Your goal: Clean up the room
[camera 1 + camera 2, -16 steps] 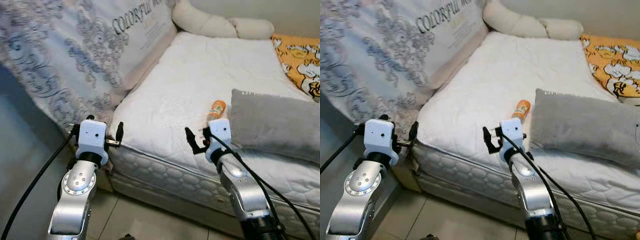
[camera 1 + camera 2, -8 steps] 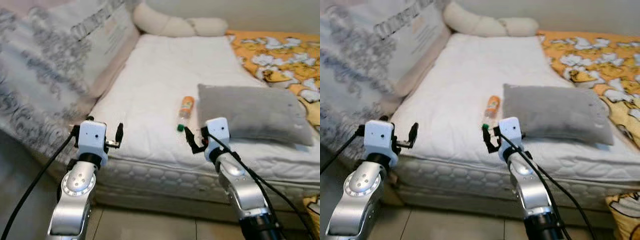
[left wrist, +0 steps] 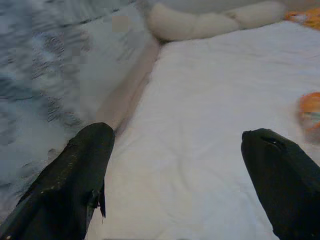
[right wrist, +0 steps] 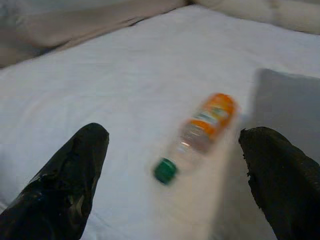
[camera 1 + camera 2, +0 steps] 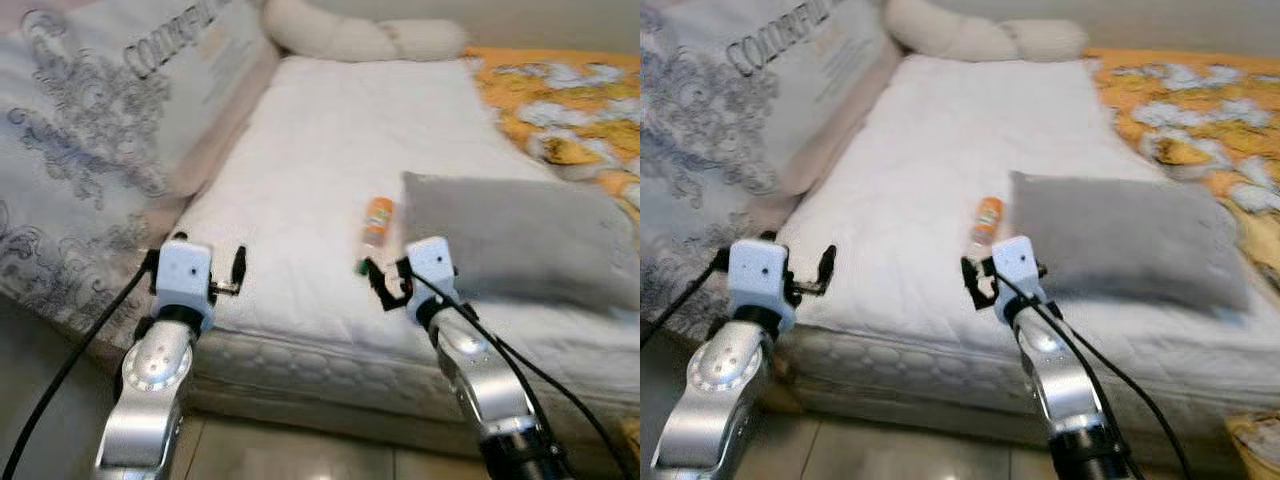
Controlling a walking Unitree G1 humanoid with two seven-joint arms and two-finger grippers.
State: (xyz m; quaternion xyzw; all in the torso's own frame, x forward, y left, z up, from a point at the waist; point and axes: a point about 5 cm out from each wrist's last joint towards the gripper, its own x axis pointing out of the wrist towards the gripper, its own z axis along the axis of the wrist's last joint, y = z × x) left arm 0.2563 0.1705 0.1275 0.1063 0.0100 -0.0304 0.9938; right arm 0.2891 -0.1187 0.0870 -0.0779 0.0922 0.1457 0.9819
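Observation:
A clear bottle (image 5: 376,222) with an orange label and a green cap lies on the white mattress (image 5: 320,130), close beside a grey pillow (image 5: 520,240). My right gripper (image 5: 385,282) hovers open at the bed's front edge, just short of the bottle's cap. In the right wrist view the bottle (image 4: 200,131) lies ahead between the two spread black fingers (image 4: 70,180). My left gripper (image 5: 212,262) is open over the mattress's front left corner with nothing in it. Its wrist view looks along bare mattress (image 3: 200,125).
A large patterned cushion (image 5: 110,120) leans along the bed's left side. A cream bolster (image 5: 350,35) lies at the far end. An orange patterned blanket (image 5: 570,100) covers the far right. Tiled floor (image 5: 300,460) runs below the bed's front edge.
The whole view has swung and blurred, so the camera moved. The bottle now lies closer ahead of my right gripper. Both grippers keep the same open pose.

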